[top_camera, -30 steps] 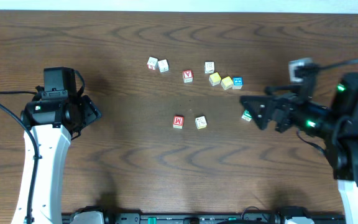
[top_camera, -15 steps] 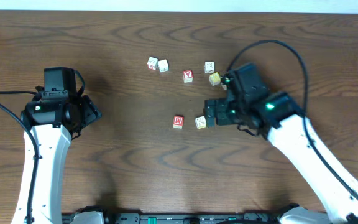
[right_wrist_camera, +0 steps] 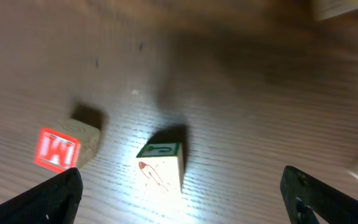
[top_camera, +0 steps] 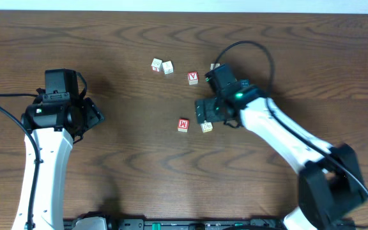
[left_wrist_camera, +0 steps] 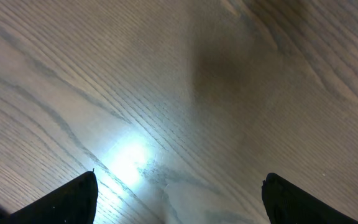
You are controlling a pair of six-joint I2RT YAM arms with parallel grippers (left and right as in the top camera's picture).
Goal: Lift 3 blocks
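1. Dark wood-grain table [top_camera: 126, 166] fills the whole overhead view, and every block you can see sits on it.
2. Nearest you, the left gripper [left_wrist_camera: 179, 208] has its fingers spread wide over bare wood. It holds nothing and is well apart from all the blocks.
3. In the middle, the right gripper [right_wrist_camera: 182, 196] reaches in from the right, jaws wide apart and clamped on nothing.
4. The cream block [right_wrist_camera: 162, 165] (red scribble on its top face, green side) sits on the table between those spread fingers. Neither finger touches it.
5. The red M block [right_wrist_camera: 58, 149] is just beside the cream one, to its left and outside the fingers.
6. Farther back are a red A block [top_camera: 193, 78] and two pale blocks [top_camera: 156, 64] side by side. One more block [top_camera: 215, 66] is half hidden by the right arm.
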